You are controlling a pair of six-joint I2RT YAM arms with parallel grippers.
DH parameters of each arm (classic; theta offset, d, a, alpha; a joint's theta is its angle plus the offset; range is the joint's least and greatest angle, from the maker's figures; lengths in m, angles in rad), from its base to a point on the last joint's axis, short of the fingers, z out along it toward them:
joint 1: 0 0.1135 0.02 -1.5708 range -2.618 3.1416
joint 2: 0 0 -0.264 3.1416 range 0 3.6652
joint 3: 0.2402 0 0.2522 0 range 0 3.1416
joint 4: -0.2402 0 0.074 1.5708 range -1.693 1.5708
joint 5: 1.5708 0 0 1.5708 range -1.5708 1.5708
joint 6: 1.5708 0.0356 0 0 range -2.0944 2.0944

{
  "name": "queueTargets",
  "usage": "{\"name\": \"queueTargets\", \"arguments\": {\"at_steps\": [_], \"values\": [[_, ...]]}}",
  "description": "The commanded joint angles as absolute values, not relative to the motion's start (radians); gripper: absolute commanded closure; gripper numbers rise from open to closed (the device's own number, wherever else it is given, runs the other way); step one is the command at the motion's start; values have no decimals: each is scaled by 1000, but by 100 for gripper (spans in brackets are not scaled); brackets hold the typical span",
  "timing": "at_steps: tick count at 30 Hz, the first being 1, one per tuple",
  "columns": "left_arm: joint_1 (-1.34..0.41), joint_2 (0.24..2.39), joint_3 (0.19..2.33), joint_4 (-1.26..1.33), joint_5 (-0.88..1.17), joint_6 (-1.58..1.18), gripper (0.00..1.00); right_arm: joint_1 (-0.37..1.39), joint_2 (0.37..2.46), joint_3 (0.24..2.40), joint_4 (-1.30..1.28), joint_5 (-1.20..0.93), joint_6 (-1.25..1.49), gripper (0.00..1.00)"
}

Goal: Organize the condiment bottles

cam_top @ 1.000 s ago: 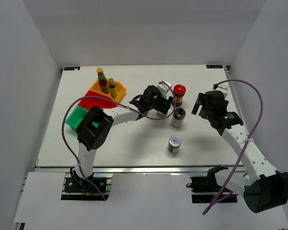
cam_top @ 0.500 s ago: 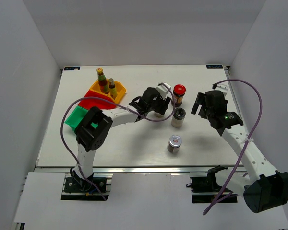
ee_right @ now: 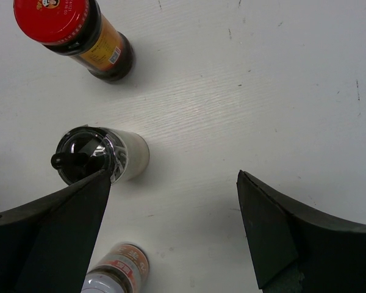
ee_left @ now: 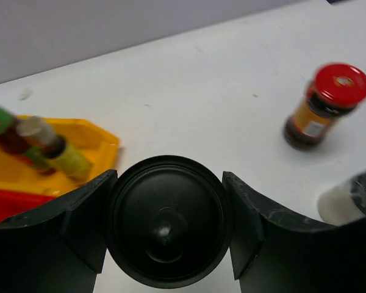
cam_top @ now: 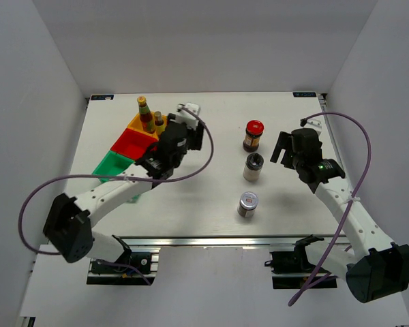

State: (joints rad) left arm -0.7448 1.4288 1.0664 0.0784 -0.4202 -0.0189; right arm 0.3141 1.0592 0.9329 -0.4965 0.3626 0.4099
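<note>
left arm [cam_top: 105,195]: white links, bulky black joint housings | right arm [cam_top: 348,212]: same white-and-black build, small green light [cam_top: 321,164] near the wrist | purple cables [cam_top: 341,114]: one looping along each arm | fingers [ee_right: 46,241]: matte black, broad, wedge-shaped | bases [cam_top: 290,261]: black brackets

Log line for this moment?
left gripper: jaws shut on black-capped bottle, near yellow tray | right gripper: open, empty | on table: red-capped jar, shaker, silver-lidded jar

You have three plastic trays at the far left of the white worktop [cam_top: 211,197], edge to edge in a slanting row — yellow tray [cam_top: 135,125] farthest, red tray [cam_top: 129,142] in the middle, green tray [cam_top: 109,163] nearest you. Pale walls [cam_top: 41,102] enclose three sides.
</note>
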Motion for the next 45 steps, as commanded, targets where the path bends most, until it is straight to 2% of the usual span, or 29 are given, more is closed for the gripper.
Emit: {"name": "queueTargets", "arguments": {"at_steps": [1,7,14,28,40,45], "values": [[-619,1335,1025,48,-574,-54,51,308,1049,940,-468,350,393,11],[-392,1262,956,83,-526,-71,51,308,1046,936,-459,351,391,11],[-226,1368,982,109,-436,-77,50,307,1063,940,-463,365,390,11],[-158,1503,942,238,-425,-90,49,307,1104,946,-471,387,387,11],[-152,1595,948,232,-462,-149,46,308,1117,939,-476,399,385,11],[-152,1627,948,232,-500,-158,33,308,1132,939,-482,400,385,10]]}}
